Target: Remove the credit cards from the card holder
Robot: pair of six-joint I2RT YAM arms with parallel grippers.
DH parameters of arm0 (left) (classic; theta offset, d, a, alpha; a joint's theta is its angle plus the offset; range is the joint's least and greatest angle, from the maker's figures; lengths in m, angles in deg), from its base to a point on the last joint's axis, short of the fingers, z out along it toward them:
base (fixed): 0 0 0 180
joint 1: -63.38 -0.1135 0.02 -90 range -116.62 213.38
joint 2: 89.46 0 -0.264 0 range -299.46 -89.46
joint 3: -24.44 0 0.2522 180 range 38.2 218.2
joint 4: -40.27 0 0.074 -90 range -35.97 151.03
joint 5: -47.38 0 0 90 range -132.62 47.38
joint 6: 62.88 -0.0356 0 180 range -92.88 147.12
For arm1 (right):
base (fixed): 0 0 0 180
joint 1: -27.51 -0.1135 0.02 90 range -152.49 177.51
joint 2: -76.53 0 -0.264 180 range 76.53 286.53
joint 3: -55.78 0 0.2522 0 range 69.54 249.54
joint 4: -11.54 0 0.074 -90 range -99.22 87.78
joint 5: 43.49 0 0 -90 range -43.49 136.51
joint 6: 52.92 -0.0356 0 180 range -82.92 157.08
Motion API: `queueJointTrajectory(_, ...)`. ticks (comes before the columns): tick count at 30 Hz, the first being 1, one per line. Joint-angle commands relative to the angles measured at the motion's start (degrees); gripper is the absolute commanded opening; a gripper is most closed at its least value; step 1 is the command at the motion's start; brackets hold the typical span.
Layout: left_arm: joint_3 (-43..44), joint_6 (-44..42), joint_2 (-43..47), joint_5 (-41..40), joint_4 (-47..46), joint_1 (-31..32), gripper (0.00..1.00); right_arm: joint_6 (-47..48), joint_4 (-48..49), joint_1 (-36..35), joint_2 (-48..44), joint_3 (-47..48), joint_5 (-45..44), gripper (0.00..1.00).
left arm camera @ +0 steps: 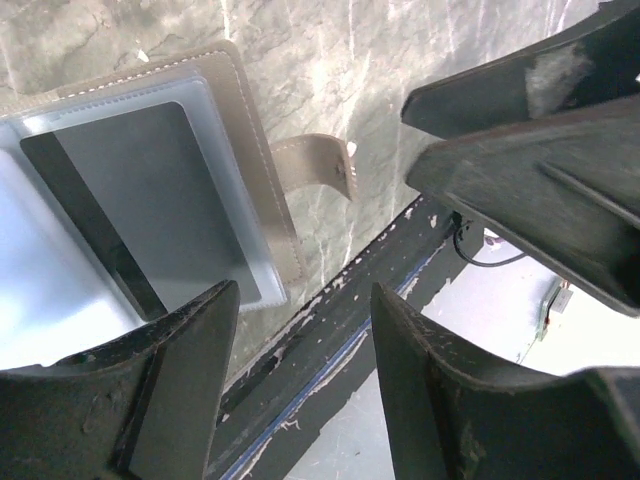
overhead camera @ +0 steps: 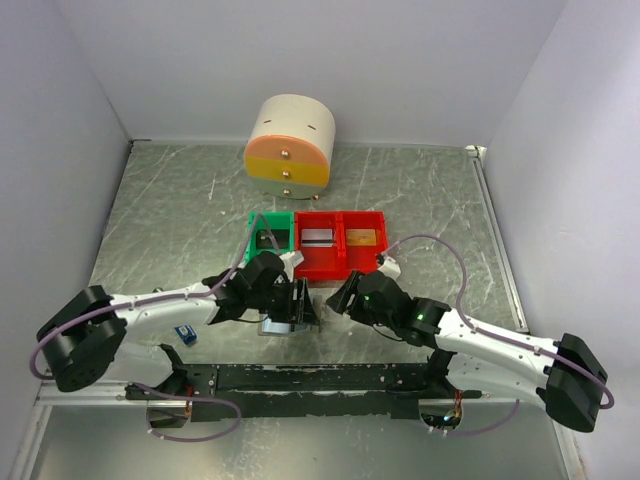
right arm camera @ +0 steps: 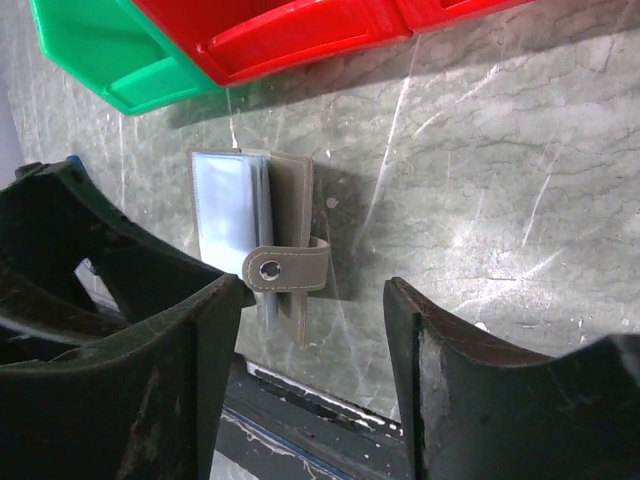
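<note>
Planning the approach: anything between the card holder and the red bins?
No. The right wrist view shows only bare table between card holder and red bins.

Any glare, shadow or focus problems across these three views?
Top external: even light, sharp, pale streaky reflections on the table. Left wrist: glare whitens clear sleeves of the card holder at lower left. Right wrist: card holder sharp, soft shadow to its right; right end effector dark in front.
</note>
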Motion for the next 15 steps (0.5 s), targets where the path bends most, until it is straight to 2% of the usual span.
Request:
queueJointTrajectory(1, 1.0, -1.2, 5.4, -5.3, 5.1, 0.3, 0.66, 1.5, 1.5, 0.3, -0.1, 0.9, 0.2, 0.57)
queueJointTrajectory(9, 1.0, 1.9, 15.0, -22.2, 18.3, 0.3, 0.67, 4.9, 9.9, 0.4, 3.3, 2.6, 6.6, 0.40)
queueJointTrajectory(15, -0.2, 6.7, 20.2, -29.0, 24.2, 0.0, 0.65, 8.5, 13.4, 0.4, 10.0, 6.9, 13.3, 0.26)
